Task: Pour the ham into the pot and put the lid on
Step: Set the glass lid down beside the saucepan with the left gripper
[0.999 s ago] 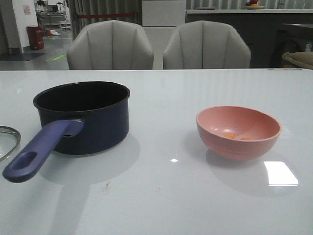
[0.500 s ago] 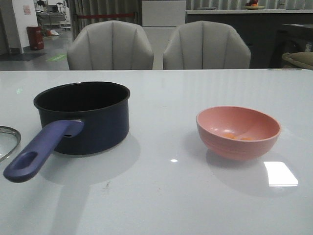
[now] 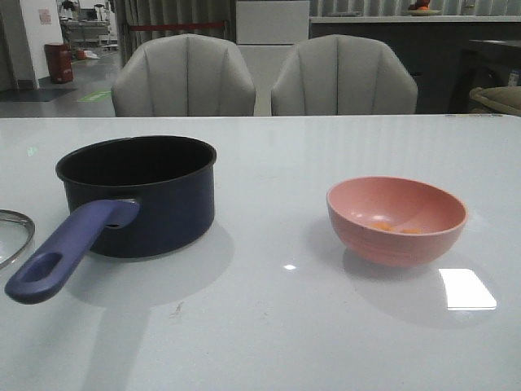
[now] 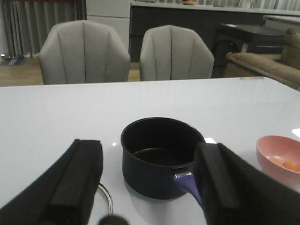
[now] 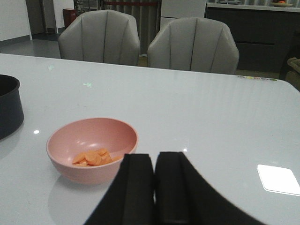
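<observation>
The dark navy pot (image 3: 138,194) stands on the left of the white table, its dark purple-blue handle (image 3: 69,248) pointing toward the front edge. It is empty inside in the left wrist view, pot (image 4: 159,154). Pale orange ham slices (image 5: 93,158) lie in a pink bowl (image 5: 91,147) on the right, ham (image 3: 395,227) in the bowl (image 3: 396,218). Only a steel edge of the lid (image 3: 15,235) shows at the far left, lid (image 4: 107,199). My left gripper (image 4: 147,187) is open, back from the pot. My right gripper (image 5: 154,176) is shut and empty, near the bowl.
Two grey chairs (image 3: 183,77) (image 3: 343,75) stand behind the table's far edge. A bright light patch (image 3: 466,287) reflects on the table at the front right. Neither arm shows in the front view.
</observation>
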`<state>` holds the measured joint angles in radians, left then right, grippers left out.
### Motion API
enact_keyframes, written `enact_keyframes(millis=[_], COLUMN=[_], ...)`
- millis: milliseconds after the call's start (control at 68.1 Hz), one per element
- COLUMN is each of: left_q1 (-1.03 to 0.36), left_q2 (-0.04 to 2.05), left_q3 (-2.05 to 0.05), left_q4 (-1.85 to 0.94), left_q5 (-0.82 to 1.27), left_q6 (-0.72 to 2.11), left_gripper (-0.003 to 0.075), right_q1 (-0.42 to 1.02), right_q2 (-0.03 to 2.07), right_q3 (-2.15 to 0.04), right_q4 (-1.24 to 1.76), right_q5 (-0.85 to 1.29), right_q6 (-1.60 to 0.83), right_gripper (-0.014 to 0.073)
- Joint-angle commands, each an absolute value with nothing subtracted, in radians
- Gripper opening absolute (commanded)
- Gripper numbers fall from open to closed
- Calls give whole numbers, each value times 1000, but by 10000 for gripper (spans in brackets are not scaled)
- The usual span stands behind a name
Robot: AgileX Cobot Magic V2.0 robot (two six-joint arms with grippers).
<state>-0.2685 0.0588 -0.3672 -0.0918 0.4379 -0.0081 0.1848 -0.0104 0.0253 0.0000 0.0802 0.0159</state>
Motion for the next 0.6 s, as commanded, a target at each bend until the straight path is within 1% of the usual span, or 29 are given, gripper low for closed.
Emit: enact_keyframes(millis=[0,132,176,294,382,500,588], left_q1=[-285,-283,-283,-283,-283,-283,-283], left_q2=[67,67,67,67,67,67,67], left_q3=[-377,-373,-373,-373,-373,-373,-373], left_q4=[-95,-95,-95,-95,-95,-95,-95], left_q5=[336,329,330,330,330,330,330], left_q6=[-10,-10,-10,-10,-10,-10,-10], left_gripper=[458,458,458,458,458,458,458], right_q1=[184,184,184,184,184,184,184], right_q2=[-30,-29,-24,56,192,335,406], right_q3=[22,15,-12,-139,-268,-373,-381], right_q4=[-5,0,0,-5,0,0,0], right_q5=[-43,-167,-168,-44,76,225,218], right_q6=[17,17,17,17,17,17,17], right_gripper=[161,161,161,161,161,161,161])
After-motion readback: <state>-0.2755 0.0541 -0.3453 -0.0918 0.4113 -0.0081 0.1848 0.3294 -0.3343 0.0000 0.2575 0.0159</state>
